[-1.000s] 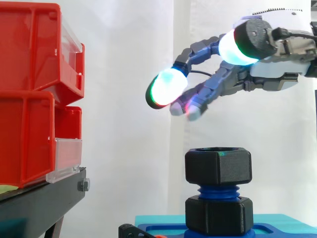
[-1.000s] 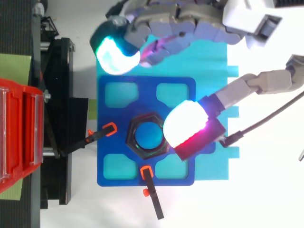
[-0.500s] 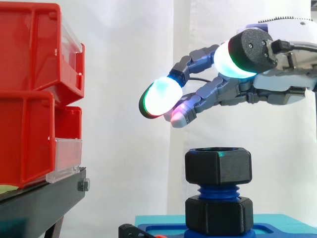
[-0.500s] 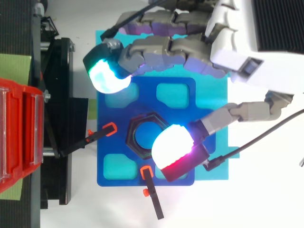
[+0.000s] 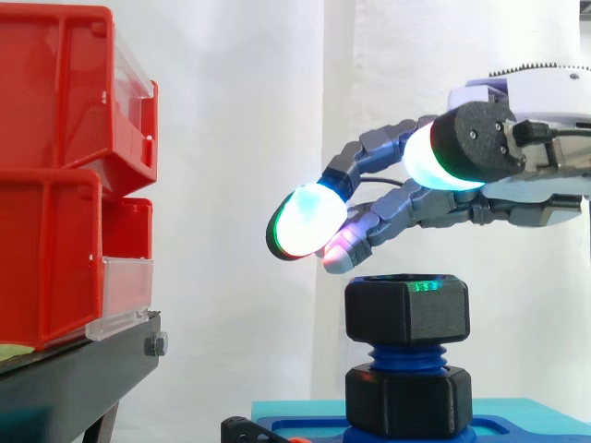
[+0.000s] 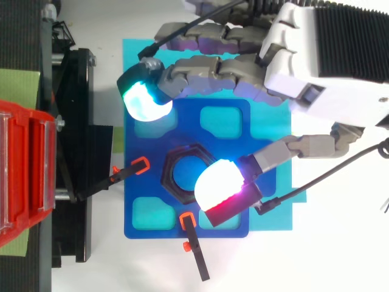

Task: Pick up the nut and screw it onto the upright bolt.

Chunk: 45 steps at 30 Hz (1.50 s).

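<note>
Although the white curtain takes up most of the side view, the stacked red bins on their black stand at the left are the largest solid things, well apart from the work. The hand reaches in above the fixture. Its fingers are spread and gently bent with the thumb set apart, and they grip nothing. In the side view the lowest pad hangs just above the nut's upper rim, and whether it touches cannot be told.

Below lies a cyan base carrying a blue fixture plate with shallow recesses. At the plate's middle the black hexagonal nut sits on top of the upright blue bolt. Some coarse thread is bare beneath the nut, above a second black hex collar at the plate. From above, the bolt's blue end shows inside the nut's ring, and the glowing thumb pad overlaps one edge.

The nut looks like rigid, matte plastic, so it is probably light, stiff and not slippery. Its flat side faces seem the best hold, with pads pressed on opposite flats from above. The nut should be kept level so the coarse thread does not bind.

Two small orange-tipped black clips point at the nut from the plate's edges.
</note>
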Available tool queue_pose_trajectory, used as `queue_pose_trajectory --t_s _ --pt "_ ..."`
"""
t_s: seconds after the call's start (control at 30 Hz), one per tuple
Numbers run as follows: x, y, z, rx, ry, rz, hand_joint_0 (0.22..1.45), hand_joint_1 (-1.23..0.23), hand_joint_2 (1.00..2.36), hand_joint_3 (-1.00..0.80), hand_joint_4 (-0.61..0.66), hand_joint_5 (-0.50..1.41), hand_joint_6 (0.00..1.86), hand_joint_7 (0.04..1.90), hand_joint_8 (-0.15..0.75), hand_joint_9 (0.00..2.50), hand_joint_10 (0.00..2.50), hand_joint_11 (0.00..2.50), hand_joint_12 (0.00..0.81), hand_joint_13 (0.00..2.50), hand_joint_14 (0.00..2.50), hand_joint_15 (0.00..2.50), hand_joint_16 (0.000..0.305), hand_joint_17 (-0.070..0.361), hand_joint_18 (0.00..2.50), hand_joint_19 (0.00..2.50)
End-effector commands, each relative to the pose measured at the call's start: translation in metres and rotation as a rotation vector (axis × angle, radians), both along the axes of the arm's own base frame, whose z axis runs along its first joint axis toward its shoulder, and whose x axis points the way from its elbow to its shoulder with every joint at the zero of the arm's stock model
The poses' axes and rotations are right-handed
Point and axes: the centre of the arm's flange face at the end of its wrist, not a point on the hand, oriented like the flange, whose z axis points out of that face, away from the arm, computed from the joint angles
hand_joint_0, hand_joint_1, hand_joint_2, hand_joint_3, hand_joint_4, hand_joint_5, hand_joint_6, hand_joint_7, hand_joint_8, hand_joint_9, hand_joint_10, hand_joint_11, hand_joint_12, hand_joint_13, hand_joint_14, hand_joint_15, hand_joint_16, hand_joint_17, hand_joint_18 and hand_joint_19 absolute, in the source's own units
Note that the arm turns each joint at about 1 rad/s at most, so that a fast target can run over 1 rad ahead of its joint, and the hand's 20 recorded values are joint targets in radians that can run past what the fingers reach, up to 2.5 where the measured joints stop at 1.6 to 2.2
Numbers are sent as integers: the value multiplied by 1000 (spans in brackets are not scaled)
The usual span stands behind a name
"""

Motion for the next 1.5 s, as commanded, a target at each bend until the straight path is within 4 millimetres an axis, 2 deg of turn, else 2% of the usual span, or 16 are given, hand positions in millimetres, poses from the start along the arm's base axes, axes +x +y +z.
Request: queue_pose_trajectory --t_s 0.0,0.2,0.33,0.5,0.6,0.73,1.1,1.47 --pt "1 0 -6 -1 9 0 440 -478 1000 -500 123 -150 501 637 231 677 0 0 369 266 0 0 54 122 0 26" --pt "2 5 -11 -3 19 11 443 -490 1000 -500 135 -145 502 727 246 577 0 0 369 334 0 0 59 133 98 34" --pt "2 7 -13 -4 28 16 448 -507 1000 -500 111 -129 502 708 235 480 0 0 355 333 0 0 44 99 66 0" --pt "1 7 -13 -6 35 14 448 -505 1000 -500 129 -127 502 701 234 464 0 0 347 316 0 0 41 93 28 0" --pt "-1 7 -14 -7 53 11 438 -371 1000 -500 127 -120 502 688 236 513 0 0 353 305 0 0 42 95 0 0" --pt "-3 7 -18 -11 76 16 439 -317 1000 -500 135 -113 502 729 244 563 0 0 353 304 0 0 41 93 0 0" --pt "-2 8 -20 -12 77 20 442 -347 1000 -500 166 -98 503 803 256 612 0 0 352 317 0 0 41 91 0 0" --pt "-2 11 -20 -12 77 25 462 -356 1000 -500 247 -49 504 926 254 735 0 0 339 351 0 0 38 85 9 0"
